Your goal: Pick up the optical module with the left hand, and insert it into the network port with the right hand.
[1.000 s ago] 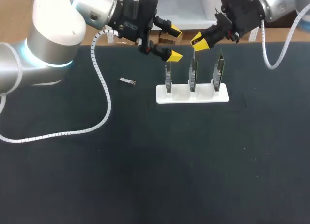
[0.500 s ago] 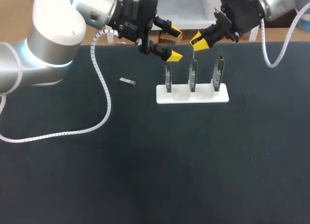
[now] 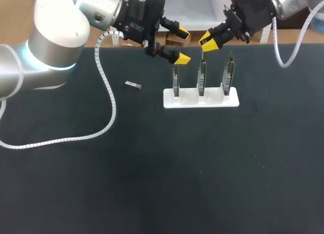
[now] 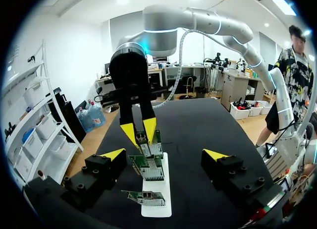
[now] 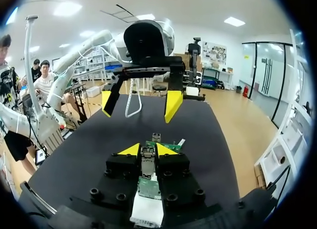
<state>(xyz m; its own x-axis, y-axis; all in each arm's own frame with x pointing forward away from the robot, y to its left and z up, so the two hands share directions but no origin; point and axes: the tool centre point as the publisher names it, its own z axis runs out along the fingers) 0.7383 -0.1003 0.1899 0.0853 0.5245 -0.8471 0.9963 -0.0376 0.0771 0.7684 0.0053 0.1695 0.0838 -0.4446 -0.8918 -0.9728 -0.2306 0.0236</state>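
In the head view your left fingers [image 3: 181, 57] hung open and a spare module [image 3: 133, 84] lay on the tabletop [image 3: 152, 168]; the left wrist view showed your right fingers [image 4: 149, 126] gripping the optical module [image 4: 142, 138]; only the right wrist view sighted along it to the card [image 5: 147, 188] below, where a skewed push could, I judge, jam it.

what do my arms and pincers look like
The left arm and right arm are smooth rounded silver-grey shells; a pale blue light ring glows at a left arm joint. A white spiral-wrapped cable trails from each wrist. The left pincer and right pincer are blocky black, with bolt heads and two fingers ending in bright yellow wedges.
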